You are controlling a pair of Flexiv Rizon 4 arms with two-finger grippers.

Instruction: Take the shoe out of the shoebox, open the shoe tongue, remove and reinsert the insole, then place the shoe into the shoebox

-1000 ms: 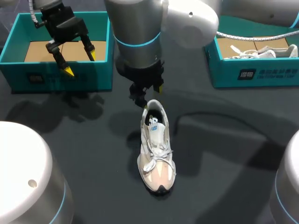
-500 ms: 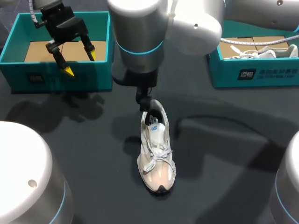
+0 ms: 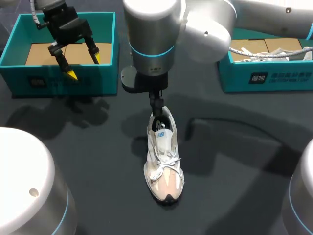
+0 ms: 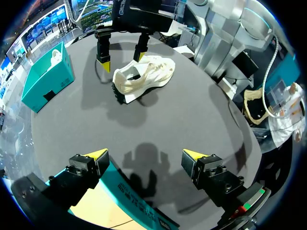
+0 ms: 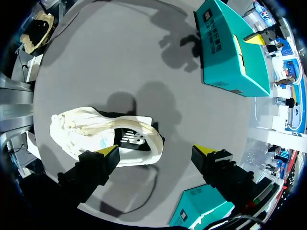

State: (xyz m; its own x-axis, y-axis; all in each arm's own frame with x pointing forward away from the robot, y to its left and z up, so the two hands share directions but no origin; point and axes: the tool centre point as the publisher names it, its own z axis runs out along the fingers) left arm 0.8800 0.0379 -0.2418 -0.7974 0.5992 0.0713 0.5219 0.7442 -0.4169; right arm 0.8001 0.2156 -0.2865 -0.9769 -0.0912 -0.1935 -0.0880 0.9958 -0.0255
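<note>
On the worktop the shoe stands upright outside the shoebox, with the right jaws wide open and empty astride its heel collar. The left jaws hang open, empty, above that box. Best, I judge, to pinch the collar squarely and steady the shoe.

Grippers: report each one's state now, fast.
Left gripper: open, holding nothing, above the empty shoebox.
Right gripper: open, fingers straddling the sneaker heel, not clamped.

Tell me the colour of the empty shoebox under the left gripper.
Teal walls, tan cardboard floor; the shoebox shows best in the head view.
</note>
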